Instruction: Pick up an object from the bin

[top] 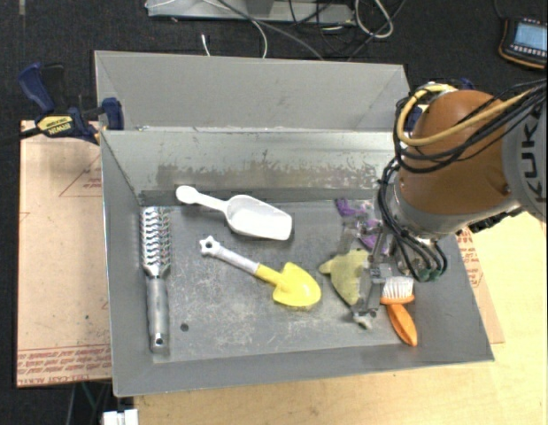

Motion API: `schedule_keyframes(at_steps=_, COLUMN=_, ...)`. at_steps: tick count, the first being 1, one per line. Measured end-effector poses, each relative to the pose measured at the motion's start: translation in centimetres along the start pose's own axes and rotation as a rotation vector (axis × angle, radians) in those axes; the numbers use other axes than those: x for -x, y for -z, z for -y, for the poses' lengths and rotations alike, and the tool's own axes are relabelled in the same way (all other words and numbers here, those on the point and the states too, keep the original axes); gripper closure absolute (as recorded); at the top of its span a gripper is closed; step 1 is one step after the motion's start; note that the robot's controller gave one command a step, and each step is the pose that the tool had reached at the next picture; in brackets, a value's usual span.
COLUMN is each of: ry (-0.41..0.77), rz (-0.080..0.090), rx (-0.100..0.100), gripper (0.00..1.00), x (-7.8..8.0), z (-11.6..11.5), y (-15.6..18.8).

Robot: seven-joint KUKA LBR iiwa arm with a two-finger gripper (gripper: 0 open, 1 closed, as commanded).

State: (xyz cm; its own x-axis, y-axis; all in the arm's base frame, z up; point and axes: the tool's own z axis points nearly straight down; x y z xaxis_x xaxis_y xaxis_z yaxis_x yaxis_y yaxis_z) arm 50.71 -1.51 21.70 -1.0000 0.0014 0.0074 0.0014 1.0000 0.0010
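My gripper (369, 301) hangs low at the right of the bin, under the arm's orange cover. It is right beside a pale yellow-green soft lump (346, 274) on its left. An orange-handled brush with white bristles (398, 309) lies on its right, touching or nearly touching it. A small purple thing (355, 211) lies just behind, partly hidden by the arm. A yellow toy shovel with a white handle (275, 277) lies left of the lump.
A white scoop (243, 214) lies mid-bin towards the back. A silver hairbrush (156, 273) lies along the left wall. The arm's cover and cables hide the bin's right back corner.
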Motion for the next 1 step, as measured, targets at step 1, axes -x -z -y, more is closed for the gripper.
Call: schedule_keyframes(at_steps=1, ry=0.001, rz=0.009, rx=0.0, gripper=0.0, x=0.16, z=-0.01, y=0.4)
